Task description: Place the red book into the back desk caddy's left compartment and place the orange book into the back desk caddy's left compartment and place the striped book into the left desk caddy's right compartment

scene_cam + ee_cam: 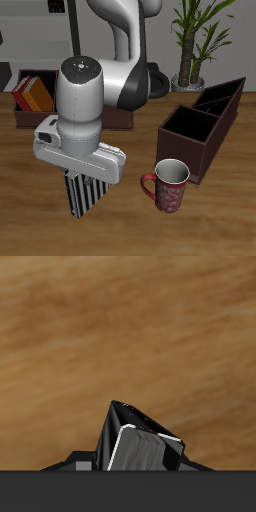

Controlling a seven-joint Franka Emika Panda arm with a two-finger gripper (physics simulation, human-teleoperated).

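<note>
My claw (pixel 84 183) clamps striped book (pixel 86 195), hanging above bare surface (pixel 200 225); mug (pixel 169 184) near; left desk caddy (pixel 203 125) well apart.

The arm (pixel 95 85) is glossy white-grey, built of rounded, tubular segments with dark grey bands at the joints. A flat dark cap with a small pale dot tops the nearest joint. Below, at 6 o'clock, sits a pale, boxy hand housing (pixel 78 155) with rounded corners.
</note>
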